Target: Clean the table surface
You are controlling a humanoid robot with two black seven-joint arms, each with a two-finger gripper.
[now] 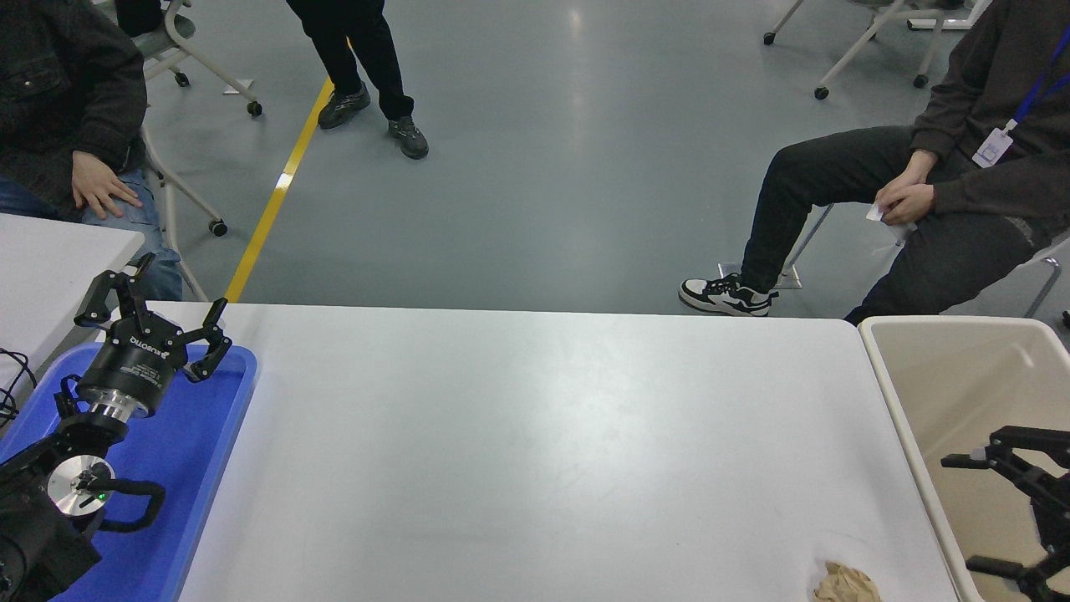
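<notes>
The table surface [535, 451] is a wide white top filling the middle of the head view. A crumpled brown paper ball [846, 583] lies on it at the front right edge. My right gripper [970, 514] hangs open over the beige bin at the lower right, fingers spread wide with nothing between them, to the right of the paper ball. My left gripper [155, 313] is parked at the lower left above the blue tray, open and empty.
A blue tray [209, 435] lies on the table's left end. A beige plastic bin [945, 376] stands against the right end. A smaller white table [50, 259] is at far left. People sit and stand beyond the far edge.
</notes>
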